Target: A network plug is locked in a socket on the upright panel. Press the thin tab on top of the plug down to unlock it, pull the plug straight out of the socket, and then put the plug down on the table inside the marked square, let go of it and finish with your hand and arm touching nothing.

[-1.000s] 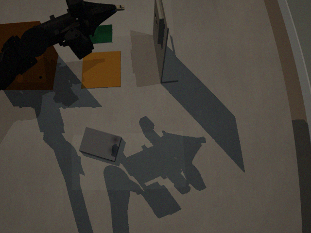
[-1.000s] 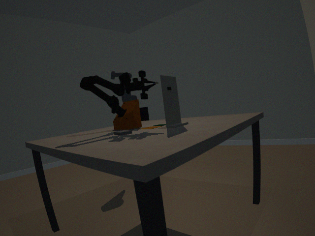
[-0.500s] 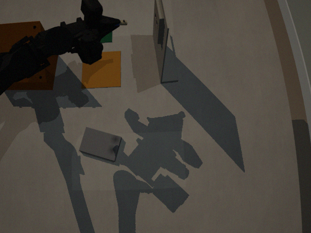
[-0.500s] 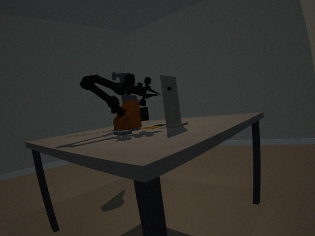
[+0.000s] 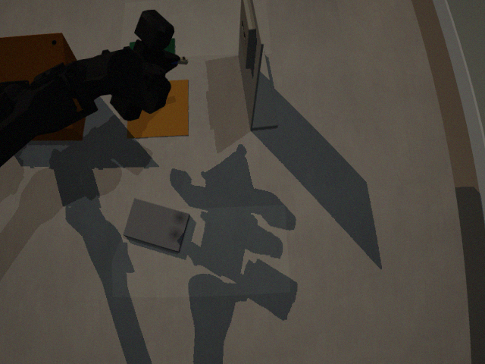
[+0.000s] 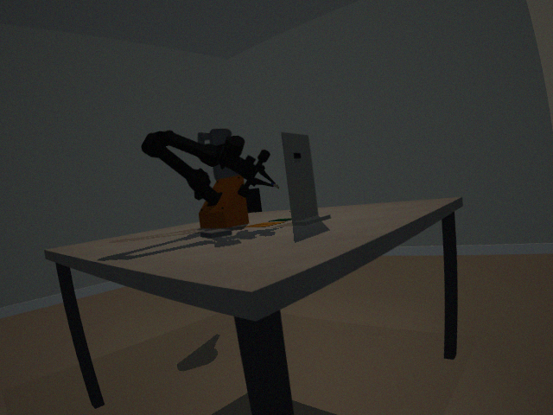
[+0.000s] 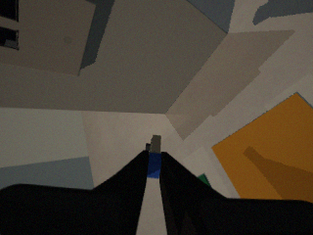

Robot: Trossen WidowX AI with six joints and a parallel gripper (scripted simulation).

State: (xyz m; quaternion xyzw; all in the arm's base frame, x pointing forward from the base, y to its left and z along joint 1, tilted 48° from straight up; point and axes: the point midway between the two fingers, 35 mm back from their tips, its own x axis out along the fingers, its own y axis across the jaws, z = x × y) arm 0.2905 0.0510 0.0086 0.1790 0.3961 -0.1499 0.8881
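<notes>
My gripper (image 5: 175, 61) (image 6: 272, 183) (image 7: 154, 157) is shut on the network plug, blue with a grey front end. The plug (image 5: 183, 61) (image 6: 276, 186) (image 7: 156, 143) is out of the socket, clear of the panel and above the table, tilted forward and down. The upright panel (image 5: 248, 92) (image 6: 301, 188) (image 7: 152, 64) stands in front of the gripper. Its socket plate (image 7: 49, 36) shows dark openings at the wrist view's upper left. A green square (image 5: 170, 45) (image 6: 280, 220) (image 7: 204, 179) lies below the gripper, partly hidden by it. The plug's tab is too small to judge.
An orange square (image 5: 179, 123) (image 6: 264, 224) (image 7: 279, 127) lies beside the green one. A low grey box (image 5: 156, 225) (image 6: 215, 233) lies nearer the bottom of the top view. The orange base (image 5: 27, 58) (image 6: 223, 214) stands behind the gripper.
</notes>
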